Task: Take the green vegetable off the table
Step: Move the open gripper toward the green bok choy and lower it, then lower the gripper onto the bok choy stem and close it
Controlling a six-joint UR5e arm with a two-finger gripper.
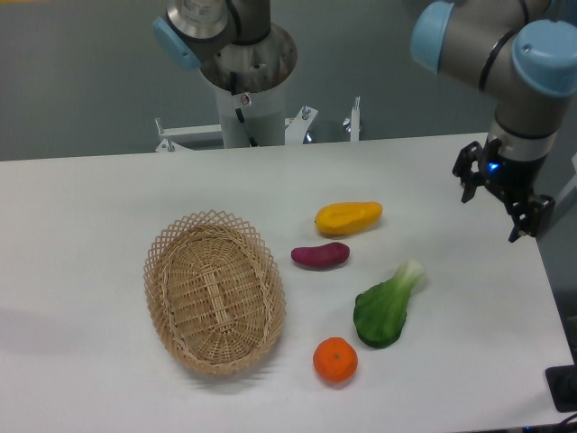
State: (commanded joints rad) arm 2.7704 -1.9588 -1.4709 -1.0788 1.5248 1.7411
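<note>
The green vegetable lies flat on the white table, right of centre, its pale stem pointing up-right and its dark leaf toward the front. My gripper hangs at the table's right edge, well up and to the right of the vegetable, apart from it. Its fingers are spread and hold nothing.
A purple oblong vegetable and a yellow-orange oblong fruit lie just up-left of the green vegetable. An orange sits at its lower left. A wicker basket stands left of centre. The arm's base is at the back.
</note>
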